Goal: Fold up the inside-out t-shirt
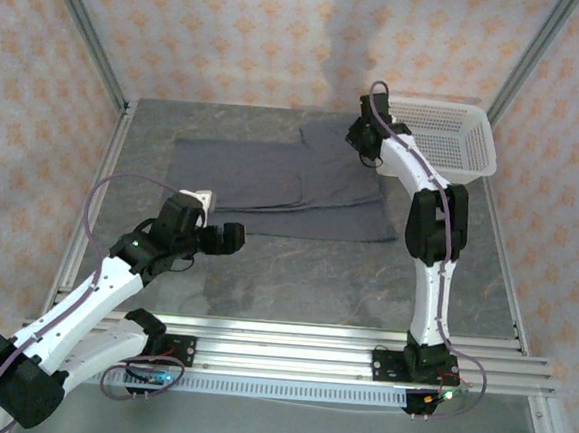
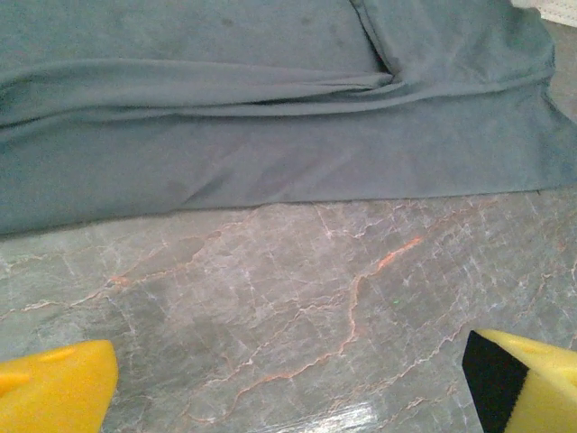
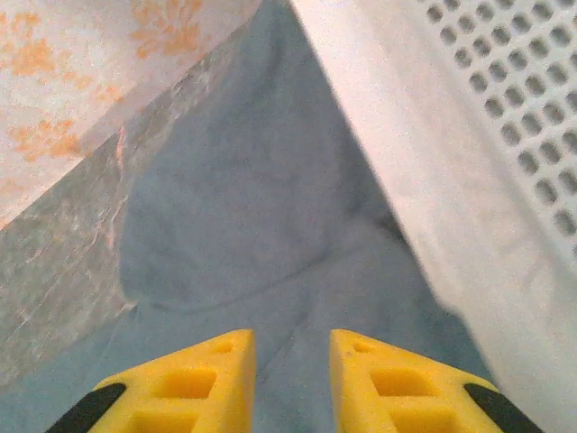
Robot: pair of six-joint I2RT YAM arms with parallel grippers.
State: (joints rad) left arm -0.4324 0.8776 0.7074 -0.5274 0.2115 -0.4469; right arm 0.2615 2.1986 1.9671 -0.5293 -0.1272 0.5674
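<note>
The worktop point(image 1: 295, 277) carries the inside-out t-shirt point(image 1: 272, 180), spread flat across its far middle, with its right corner just beside the white mesh basket point(image 1: 456, 139). We see 1 layer lying folded over the body, with soft ridges along it. We judge the folding begun, with further folds left. The left gripper point(image 2: 288, 379) hovers over bare worktop near the shirt's near hem, jaws wide apart and empty. The right gripper point(image 3: 293, 361) sits over the far right corner, jaws narrowly parted, with no cloth seen between them.
</note>
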